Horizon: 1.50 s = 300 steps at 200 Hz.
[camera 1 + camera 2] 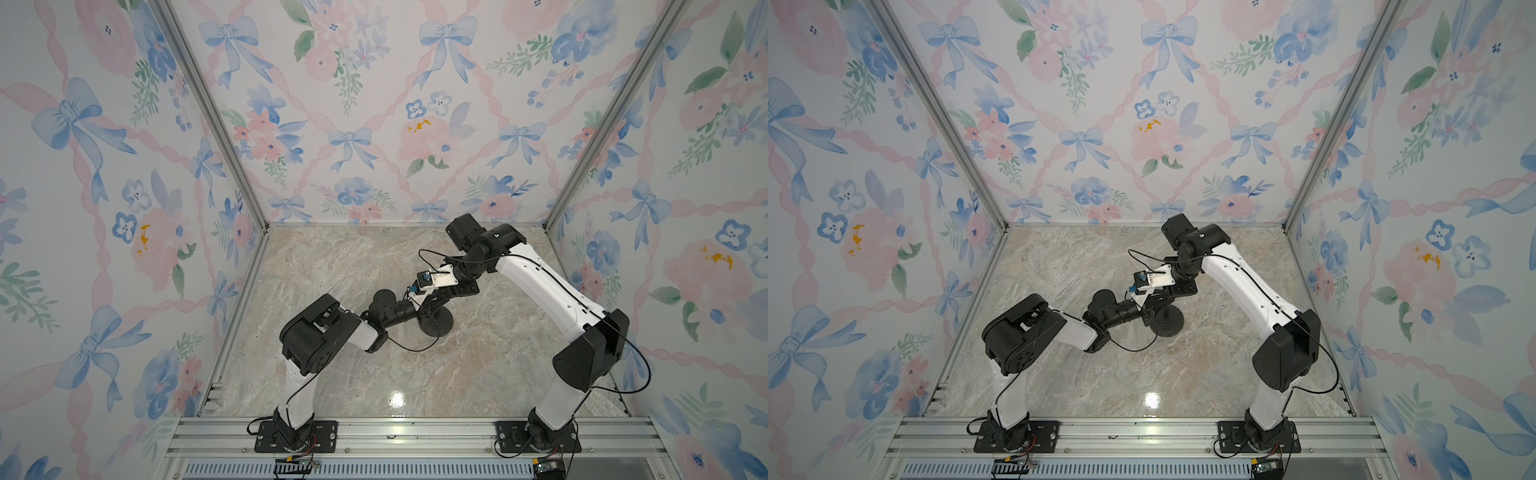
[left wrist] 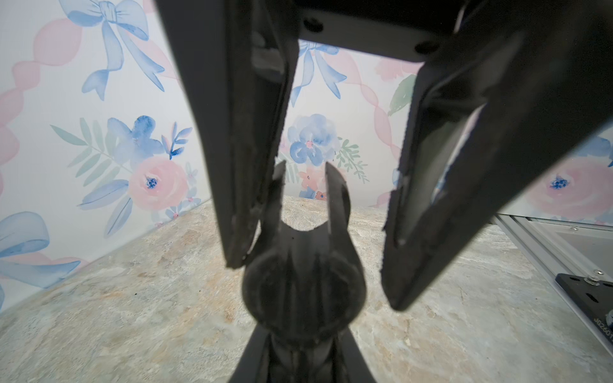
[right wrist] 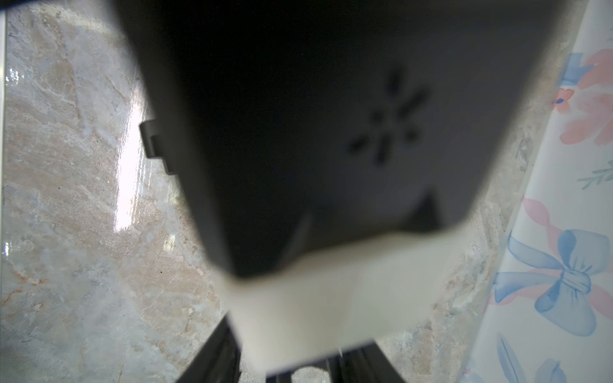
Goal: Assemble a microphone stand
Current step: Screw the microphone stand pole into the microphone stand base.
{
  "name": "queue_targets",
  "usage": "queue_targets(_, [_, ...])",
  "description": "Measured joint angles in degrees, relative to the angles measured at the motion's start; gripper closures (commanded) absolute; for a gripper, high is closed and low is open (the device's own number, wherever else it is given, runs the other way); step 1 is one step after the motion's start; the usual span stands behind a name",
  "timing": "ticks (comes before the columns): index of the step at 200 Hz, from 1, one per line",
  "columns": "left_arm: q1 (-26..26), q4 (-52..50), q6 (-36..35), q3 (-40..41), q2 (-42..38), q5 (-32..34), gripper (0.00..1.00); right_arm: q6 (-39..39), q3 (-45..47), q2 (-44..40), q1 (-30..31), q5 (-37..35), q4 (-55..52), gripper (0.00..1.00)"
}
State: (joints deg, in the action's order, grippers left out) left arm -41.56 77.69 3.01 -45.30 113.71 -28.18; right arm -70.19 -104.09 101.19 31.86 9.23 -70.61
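**A:** Where's the stand rn?

**B:** The small matte-black microphone stand (image 1: 440,328) is mid-table, between both arms. Its round flat disc base (image 1: 1173,328) sits on the marble-look tabletop (image 1: 374,365), and the thin rod (image 1: 1167,313) rises from its centre. Can't tell if the rod's fully seated.

**A:** Jaws?

**B:** Your left gripper (image 2: 302,335) is clenched on the stand, just under the forked clip head (image 2: 303,238). Your right gripper (image 2: 318,282) is released and straddles that head. One finger (image 2: 245,165) lies against a prong, the other finger (image 2: 428,215) is clear of it. The right wrist view is blocked by the left arm, so no help there.

**A:** So how do I do this bit well?

**B:** IMO you're about to take the head w/ the right.
- Centre the jaws first so both pads land together. Off-centre, the close will likely shove the head sideways & tip the base.
- Hold the left firm, rod upright.
- Close slow & check the base lies flat.
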Motion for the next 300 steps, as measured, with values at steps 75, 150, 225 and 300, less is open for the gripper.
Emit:
queue_targets(75, [0.0,-0.26,0.02,-0.04,0.04,0.2,0.6,14.8,0.0,0.09,-0.04,-0.44,1.33,0.76])
queue_targets(150, [0.0,-0.79,0.28,-0.04,0.04,0.87,0.53,36.89,2.6,-1.09,2.1,-5.92,5.99,0.79])
queue_targets(225, [0.0,-1.07,1.29,-0.04,0.04,2.51,0.51,58.49,9.88,-7.02,4.87,-8.24,13.16,0.79])
queue_targets(300, [-0.02,-1.05,1.64,-0.13,0.04,3.74,0.58,76.76,14.29,-10.1,5.27,-8.92,17.75,0.79])
